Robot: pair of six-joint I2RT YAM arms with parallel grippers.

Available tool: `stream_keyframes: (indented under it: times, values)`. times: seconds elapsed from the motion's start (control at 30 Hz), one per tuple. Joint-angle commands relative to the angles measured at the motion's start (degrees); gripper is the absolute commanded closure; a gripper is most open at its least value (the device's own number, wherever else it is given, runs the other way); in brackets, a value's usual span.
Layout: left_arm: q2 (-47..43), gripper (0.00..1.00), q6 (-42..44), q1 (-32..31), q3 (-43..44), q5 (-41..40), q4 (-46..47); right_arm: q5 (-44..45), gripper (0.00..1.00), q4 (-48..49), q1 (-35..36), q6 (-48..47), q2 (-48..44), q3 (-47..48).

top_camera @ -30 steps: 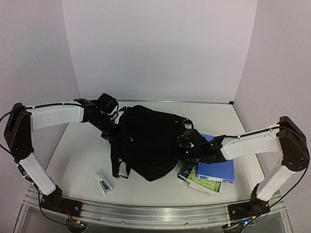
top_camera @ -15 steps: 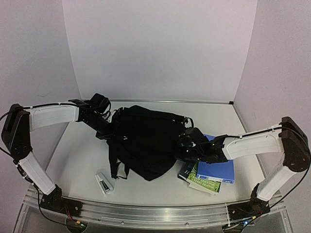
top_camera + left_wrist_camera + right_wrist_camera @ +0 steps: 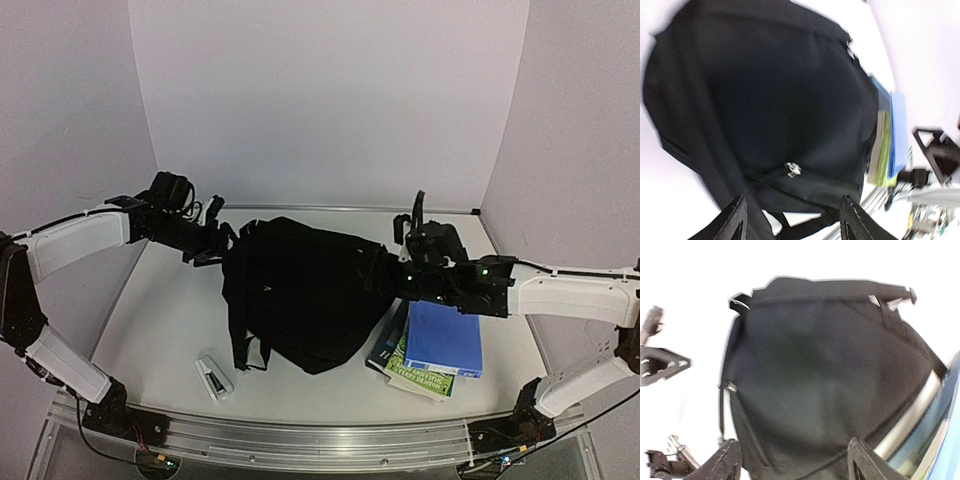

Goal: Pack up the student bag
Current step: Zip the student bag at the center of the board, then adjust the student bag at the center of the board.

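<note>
The left gripper [image 3: 793, 219] and the right gripper [image 3: 795, 457] both have their fingers apart and hold nothing. The student bag [image 3: 295, 300] lies slumped between them, just ahead of each. The step in hand looks like readying the bag for loading. Next, one claw must find its zipper or mouth and hold it agape, while the other fetches the books [image 3: 440, 345] beside the right claw.

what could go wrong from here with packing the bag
1. The student bag lies slumped with no opening showing, and the left gripper and right gripper are both open, holding nothing, so loading may stall.
2. The books press against the bag's edge; tugging the bag may scatter them.
3. Its loose straps could snag a finger.
</note>
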Motion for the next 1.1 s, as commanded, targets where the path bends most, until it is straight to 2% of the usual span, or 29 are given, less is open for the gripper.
stream_keyframes:
  times: [0.0,0.1,0.27,0.57,0.83,1.07]
  values:
    - [1.3,0.35,-7.11,10.31,-3.76,6.89,11.17,2.81,0.24,-2.47,-1.05,-2.14,-1.76,3.19]
    - [4.18,0.34,-12.88,14.95,-6.97,10.78,20.37,0.35,0.22,-2.43,-3.02,-2.16,-1.66,2.98]
    - [10.7,0.29,-18.15,17.32,-8.9,12.14,30.22,-1.99,0.2,-2.34,-6.16,-1.77,-1.95,2.41]
    - [21.5,0.34,-18.82,17.43,-10.08,18.2,40.73,-2.62,0.22,-2.43,-7.96,0.51,-7.95,-0.89]
    - [28.15,0.51,-20.83,17.09,-7.94,23.38,46.98,-1.73,0.25,-2.43,-7.95,2.6,-11.15,-3.95]
    - [27.18,0.89,-34.25,17.67,-9.23,27.1,67.08,-0.77,0.26,-2.44,-8.1,2.87,-12.52,-4.49]
